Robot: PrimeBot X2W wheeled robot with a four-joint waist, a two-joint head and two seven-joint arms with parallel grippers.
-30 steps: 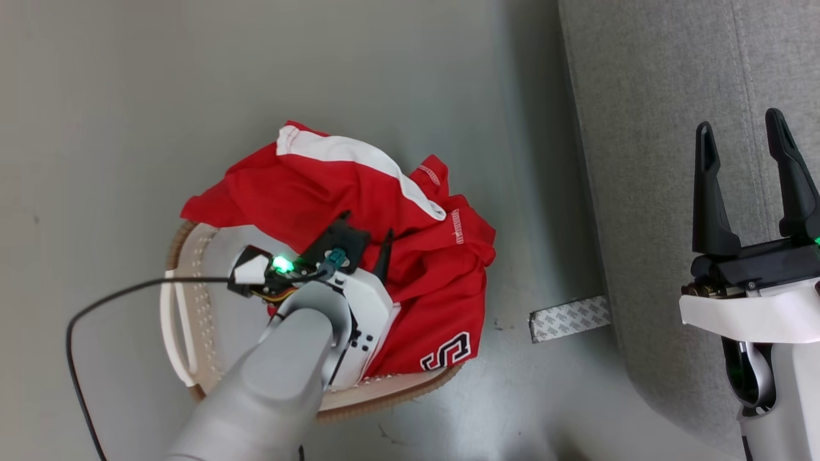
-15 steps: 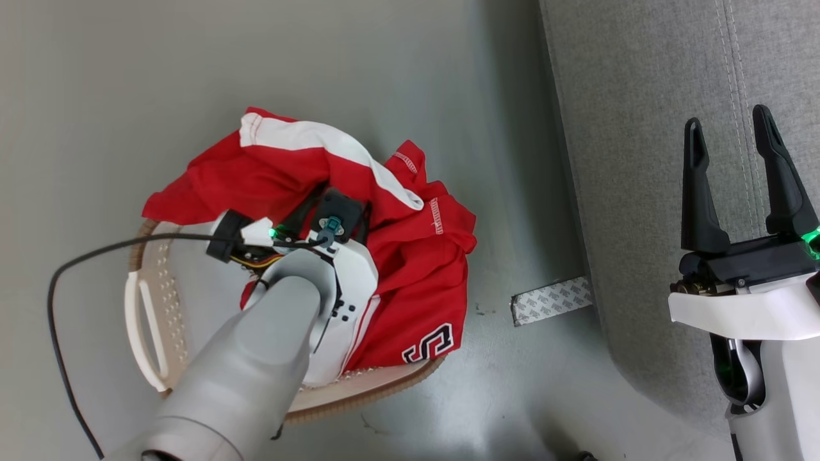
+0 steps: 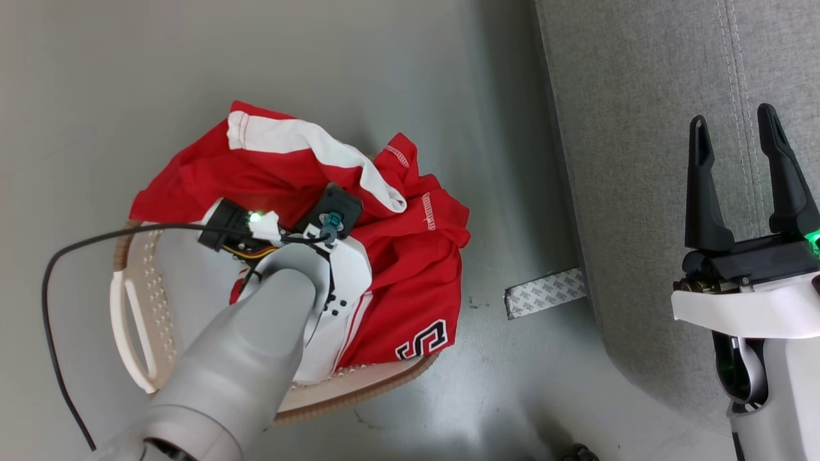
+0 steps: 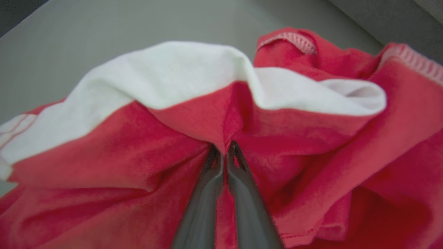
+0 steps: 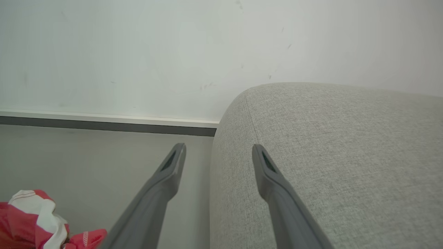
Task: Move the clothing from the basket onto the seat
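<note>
- The head camera has swung a little over the last second (sofa and tape both slid across its view), so I discount that drift.
- The real change is that one dark finger showed beside the wrist then. Now the left gripper [image 4: 225,148] has its fingers pressed together on a fold of the bright red, white-panelled sports clothing [image 3: 410,275], which tents up at the tips.
- The pile lies heaped in the round white perforated basket [image 3: 384,384], spilling over its far and right rim. I judge the grasp made and the lift due.
- The right gripper [image 3: 733,115] is spread and empty over the big grey woven sofa [image 3: 640,128].
- The black-and-white print [image 3: 423,338] looks like a block "S"; the print on the floor tape [image 3: 544,293] is too small to read.
</note>
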